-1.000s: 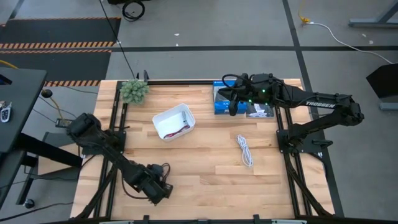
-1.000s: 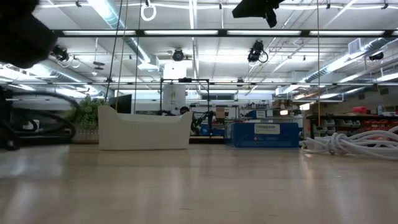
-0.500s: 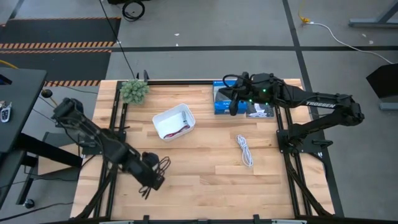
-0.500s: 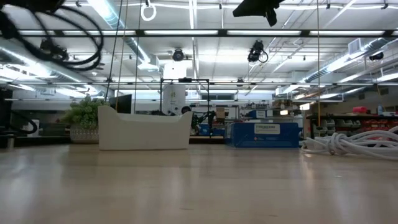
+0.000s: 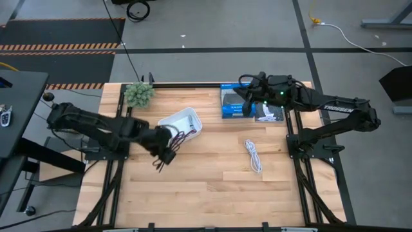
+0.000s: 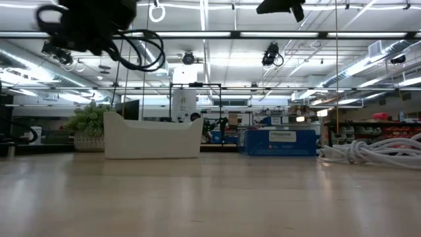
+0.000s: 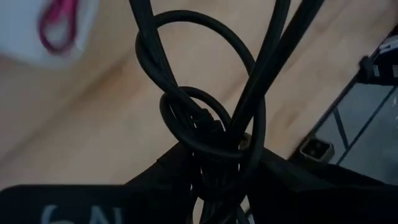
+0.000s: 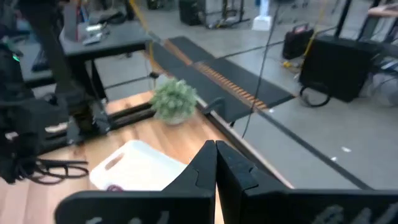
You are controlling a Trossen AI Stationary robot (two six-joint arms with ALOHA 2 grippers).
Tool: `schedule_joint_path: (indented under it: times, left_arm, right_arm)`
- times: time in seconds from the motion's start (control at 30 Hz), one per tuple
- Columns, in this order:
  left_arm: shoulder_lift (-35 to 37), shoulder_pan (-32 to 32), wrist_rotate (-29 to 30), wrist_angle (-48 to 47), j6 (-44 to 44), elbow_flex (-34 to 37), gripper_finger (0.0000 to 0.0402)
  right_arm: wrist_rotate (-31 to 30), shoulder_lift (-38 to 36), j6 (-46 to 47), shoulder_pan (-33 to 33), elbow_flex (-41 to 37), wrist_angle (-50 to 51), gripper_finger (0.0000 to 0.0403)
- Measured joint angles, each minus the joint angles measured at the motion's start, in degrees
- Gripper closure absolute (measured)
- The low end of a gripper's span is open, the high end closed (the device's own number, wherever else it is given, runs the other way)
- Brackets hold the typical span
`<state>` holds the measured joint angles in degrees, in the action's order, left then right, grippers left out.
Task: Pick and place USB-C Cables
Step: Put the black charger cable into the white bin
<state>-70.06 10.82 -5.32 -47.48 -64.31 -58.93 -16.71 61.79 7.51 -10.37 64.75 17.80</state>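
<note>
My left gripper (image 5: pixel 165 144) hangs above the table at the near corner of the white bin (image 5: pixel 181 125) and holds the black cable (image 5: pixel 175 138), whose loops show in the low view (image 6: pixel 135 47) and the left wrist view (image 7: pixel 205 106). A dark red cable (image 5: pixel 187 135) lies inside the bin. The white cable (image 5: pixel 253 155) lies bundled on the wood right of centre. My right gripper (image 5: pixel 248 107) is shut and holds nothing, high over the blue boxes (image 5: pixel 232 103). No grey-blue cable shows. My left gripper pinches the black cable bundle (image 7: pixel 208 146) between its two fingers, several strands together. The bundle is lifted clear of the table. Its loops (image 5: pixel 174 138) stick out past the fingertips toward the bin, and a loose end (image 5: pixel 157 162) hangs below.
A small potted plant (image 5: pixel 138 94) stands at the far left corner. Blue-and-black retail boxes and a pale card (image 5: pixel 268 115) sit at the far right. The wood near and middle (image 5: pixel 206 187) is bare. Black frame rails run along the table's sides.
My left gripper has risen from the table's near left part and swung toward the far edge, up to the white bin, carrying the black cable lifted clear the whole way. My right gripper has shifted slightly right over the boxes.
</note>
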Motion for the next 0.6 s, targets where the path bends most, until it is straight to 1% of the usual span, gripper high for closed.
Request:
schedule_joint_path:
  times: [0.23, 0.3, 0.37, 0.47, 0.6]
  left_arm:
    - [-0.02, -14.04, -3.12, -1.49, 13.97, -0.01, 0.0276]
    - [-0.02, -17.24, -2.88, -1.17, 16.68, -0.01, 0.0276]
    - [-0.02, -20.16, -1.69, 0.26, 18.95, -0.01, 0.0276]
    - [-0.12, -23.53, 1.76, 4.02, 22.81, -0.01, 0.0276]
    - [-2.39, -26.30, 6.42, 8.68, 29.72, -0.07, 0.0276]
  right_arm:
    - [-1.40, -4.45, 0.78, 0.00, 0.00, -0.11, 0.0393]
    - [-1.51, -5.13, 1.69, 0.22, 0.00, -0.34, 0.0393]
    - [-1.48, -5.32, 1.82, 1.03, 0.00, -0.62, 0.0394]
    - [-1.24, -4.99, 1.00, 1.77, 0.00, 0.03, 0.0395]
    - [-2.07, -4.88, 1.34, 1.60, 0.00, 1.05, 0.0395]
